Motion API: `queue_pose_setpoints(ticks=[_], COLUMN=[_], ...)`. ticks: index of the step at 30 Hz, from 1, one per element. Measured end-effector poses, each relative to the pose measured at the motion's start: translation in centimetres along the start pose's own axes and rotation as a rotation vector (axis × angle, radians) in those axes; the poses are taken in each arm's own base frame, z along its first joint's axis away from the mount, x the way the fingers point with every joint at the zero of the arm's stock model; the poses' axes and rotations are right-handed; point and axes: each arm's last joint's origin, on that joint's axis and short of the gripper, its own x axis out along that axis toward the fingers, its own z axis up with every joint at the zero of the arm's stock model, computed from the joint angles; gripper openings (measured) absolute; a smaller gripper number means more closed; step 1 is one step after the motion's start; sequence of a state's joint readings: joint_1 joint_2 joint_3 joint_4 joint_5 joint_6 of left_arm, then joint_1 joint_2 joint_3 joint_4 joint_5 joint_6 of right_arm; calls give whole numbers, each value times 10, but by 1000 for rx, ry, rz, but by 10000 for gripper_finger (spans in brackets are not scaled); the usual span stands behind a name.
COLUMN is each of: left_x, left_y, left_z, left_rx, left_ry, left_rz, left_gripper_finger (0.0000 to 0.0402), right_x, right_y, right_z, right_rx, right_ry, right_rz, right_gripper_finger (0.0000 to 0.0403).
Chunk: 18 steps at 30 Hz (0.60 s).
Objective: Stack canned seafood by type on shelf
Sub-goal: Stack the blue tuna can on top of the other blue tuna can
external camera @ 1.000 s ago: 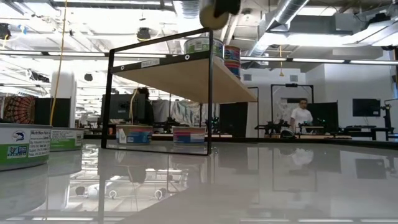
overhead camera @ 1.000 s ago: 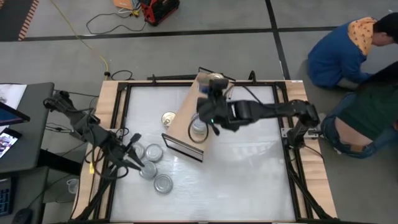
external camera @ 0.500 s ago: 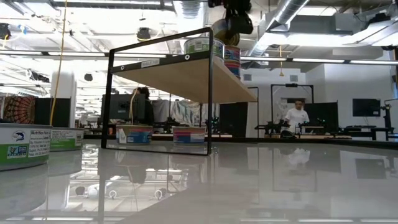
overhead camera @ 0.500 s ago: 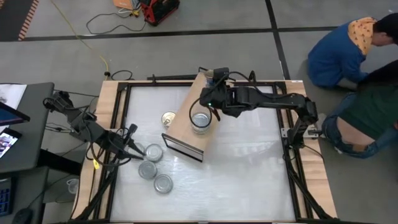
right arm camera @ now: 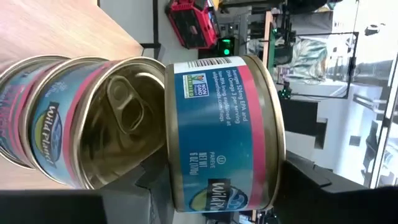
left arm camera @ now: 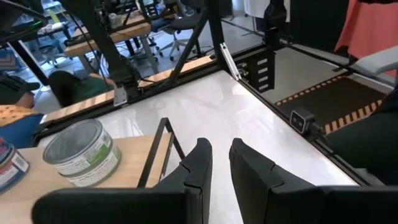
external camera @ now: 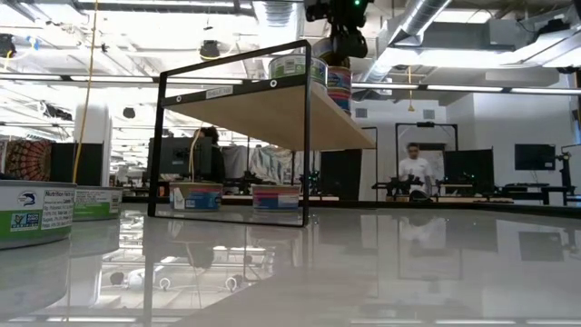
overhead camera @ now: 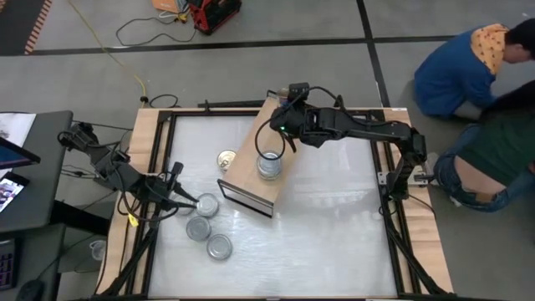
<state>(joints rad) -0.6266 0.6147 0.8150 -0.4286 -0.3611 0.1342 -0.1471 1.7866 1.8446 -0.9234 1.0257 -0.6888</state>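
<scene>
The shelf (overhead camera: 251, 167), a tan plywood board on black metal end frames, stands on the table. On its top stand two stacked silver-lidded, green-labelled tins (overhead camera: 268, 165) and, at the far end, a stack of blue-and-pink tins (right arm camera: 68, 124) with a gold lid on top. My right gripper (overhead camera: 285, 119) hovers over that stack, shut on another blue-and-pink tin (right arm camera: 217, 130). My left gripper (overhead camera: 180, 199) waits at the table's left beside four silver-lidded tins (overhead camera: 206, 205), its fingers nearly together with nothing between them. A gold-lidded tin (overhead camera: 226, 159) sits on the table left of the shelf. My right gripper pinches the tin by its flat lid and base between its two fingers (right arm camera: 311, 180), coming from the table's right and slanting down. The tin sits just over the stack's gold lid (right arm camera: 124, 118), offset from it. Whether the two touch, I cannot tell.
Below the shelf's top, two more tins (external camera: 195, 195) stand on the table. The table's right half and near side (overhead camera: 334, 226) lie bare. Wooden rails (overhead camera: 150, 125) edge the table. Two people (overhead camera: 468, 67) crouch beyond its right edge.
My right gripper has carried the tin along the shelf toward the table's far edge, from above the silver-lidded tins to above the stack at the far end, and has turned on the way. The silver-lidded tins, covered before, now show.
</scene>
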Motion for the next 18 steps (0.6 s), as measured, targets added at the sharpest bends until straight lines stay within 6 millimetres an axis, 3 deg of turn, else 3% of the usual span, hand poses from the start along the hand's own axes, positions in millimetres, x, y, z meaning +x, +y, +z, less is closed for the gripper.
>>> queue_pose_setpoints(ticks=[8,18], left_x=[0,0], left_y=[0,0], left_z=[0,0], left_rx=[0,-2], left_ry=[0,1], left_rz=[1,4], left_gripper_finger=[49,49], right_x=[-3,-13], right_y=[5,8], right_z=[3,6], right_rx=[-6,-41], right_ry=[-63,-49], right_rz=[80,32], right_gripper_finger=[268,311])
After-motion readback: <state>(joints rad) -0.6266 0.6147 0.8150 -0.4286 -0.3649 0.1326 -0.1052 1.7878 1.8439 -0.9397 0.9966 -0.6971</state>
